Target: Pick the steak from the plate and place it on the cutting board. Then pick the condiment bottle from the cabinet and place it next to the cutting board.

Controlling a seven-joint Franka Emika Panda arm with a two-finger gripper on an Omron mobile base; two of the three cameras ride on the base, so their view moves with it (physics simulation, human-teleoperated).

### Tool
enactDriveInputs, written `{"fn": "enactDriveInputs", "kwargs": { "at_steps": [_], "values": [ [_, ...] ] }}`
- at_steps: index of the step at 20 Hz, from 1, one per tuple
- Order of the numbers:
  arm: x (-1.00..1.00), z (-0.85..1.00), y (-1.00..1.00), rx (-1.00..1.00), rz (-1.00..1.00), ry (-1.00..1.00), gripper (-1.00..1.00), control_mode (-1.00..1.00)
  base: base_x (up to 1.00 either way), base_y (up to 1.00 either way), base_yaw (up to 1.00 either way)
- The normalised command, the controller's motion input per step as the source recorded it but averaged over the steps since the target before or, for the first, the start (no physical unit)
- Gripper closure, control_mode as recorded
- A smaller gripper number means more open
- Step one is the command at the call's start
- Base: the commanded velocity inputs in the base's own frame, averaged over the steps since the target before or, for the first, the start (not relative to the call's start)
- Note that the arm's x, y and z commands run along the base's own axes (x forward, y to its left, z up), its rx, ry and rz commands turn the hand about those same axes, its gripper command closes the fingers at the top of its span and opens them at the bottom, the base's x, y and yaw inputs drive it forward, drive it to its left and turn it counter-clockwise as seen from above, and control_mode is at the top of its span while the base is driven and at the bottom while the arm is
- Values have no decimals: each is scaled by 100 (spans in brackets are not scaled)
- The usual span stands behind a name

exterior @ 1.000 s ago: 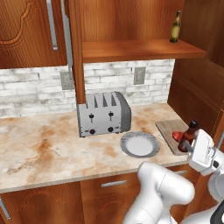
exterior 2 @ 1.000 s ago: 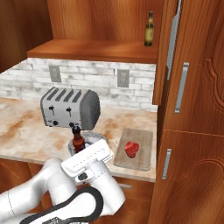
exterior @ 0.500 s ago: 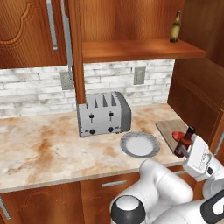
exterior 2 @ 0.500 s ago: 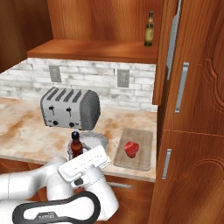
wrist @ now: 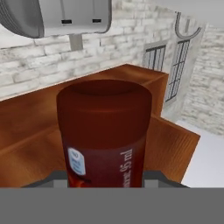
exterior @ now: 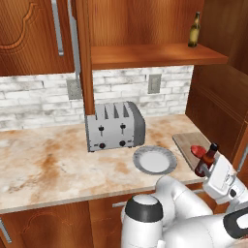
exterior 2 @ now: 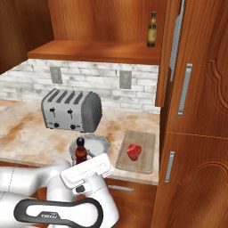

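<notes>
My gripper (exterior 2: 85,164) is shut on the condiment bottle (exterior 2: 80,151), a small dark red-brown bottle held upright at the counter's front edge. In the left base view the condiment bottle (exterior: 206,160) and gripper (exterior: 210,171) stand just in front of the cutting board (exterior: 185,142). The steak (exterior: 197,150) lies on that board. From the right, the steak (exterior 2: 133,151) rests on the cutting board (exterior 2: 143,137), with the bare plate (exterior 2: 101,140) to its left. The hand view has the bottle (wrist: 105,131) up close. The cabinet (exterior: 155,54) shelf hangs above.
A silver toaster (exterior: 115,127) stands behind the plate (exterior: 141,154) against the brick wall. A taller olive-green bottle (exterior: 194,30) stays on the open shelf. A tall wooden cabinet door (exterior 2: 196,71) bounds the counter on the right. Marble counter stretches left of the toaster (exterior 2: 71,110).
The hand has sunk a little and drawn back toward the counter's front edge with the bottle still in its grip. Steak, plate and board have not moved.
</notes>
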Motion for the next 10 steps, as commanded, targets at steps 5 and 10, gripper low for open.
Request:
{"fn": "enactDriveInputs", "kwargs": {
  "at_steps": [5,10],
  "values": [
    [0,-7,-29,0,2,0,100,-100,0,0,0],
    [2,0,-17,0,0,0,100,-100,0,0,0]
  ]
}}
